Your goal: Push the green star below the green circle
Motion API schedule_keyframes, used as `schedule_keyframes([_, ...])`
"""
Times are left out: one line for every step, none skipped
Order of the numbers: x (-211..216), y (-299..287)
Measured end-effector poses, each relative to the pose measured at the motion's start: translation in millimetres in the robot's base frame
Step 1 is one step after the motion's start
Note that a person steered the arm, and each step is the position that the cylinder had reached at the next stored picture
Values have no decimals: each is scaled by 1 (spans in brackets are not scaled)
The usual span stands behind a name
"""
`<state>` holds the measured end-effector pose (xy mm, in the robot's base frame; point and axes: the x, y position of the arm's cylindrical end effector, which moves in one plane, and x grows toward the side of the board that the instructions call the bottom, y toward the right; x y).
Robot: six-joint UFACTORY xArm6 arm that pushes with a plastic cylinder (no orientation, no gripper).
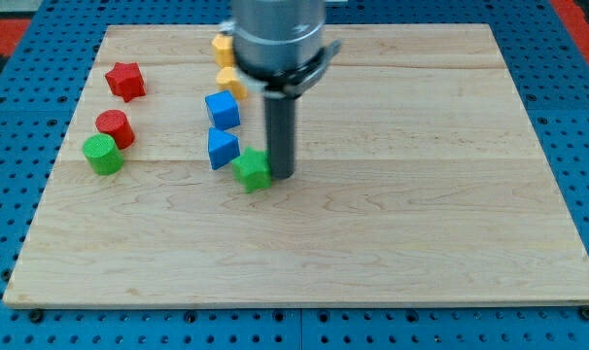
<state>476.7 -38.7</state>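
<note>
Nearest the camera: green star, lying a little toward the counter's left edge from centre, roughly midway between the near and far edges. My tip stands just beside the star on the side facing the counter's right edge, touching it or very nearly; I cannot tell which. No hand on this arm, only the straight dark rod, so nothing spread, pressed or pinching. Green circle sits close to the counter's left edge, well apart from the star and about level with it, slightly farther back. Red circle touches the green circle on its far side. Red star lies farther back again, toward the far left corner, apart from the two circles. Blue triangle sits just beside the green star, on its far-left side. Blue cube is just behind the triangle. Behind that, a yellow block, then another yellow piece near the far edge; both partly hidden by my arm's grey body, shapes not readable. Counter is pale wood planking.
</note>
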Motion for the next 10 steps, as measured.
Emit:
schedule_keyframes([28,-52])
schedule_keyframes([38,-53])
schedule_keyframes([21,-7])
schedule_keyframes([9,-40])
schedule_keyframes([16,-100])
schedule_keyframes([36,-164])
schedule_keyframes([51,-150])
schedule_keyframes([12,-65])
schedule_keyframes([-9,-83])
schedule_keyframes([-8,-141])
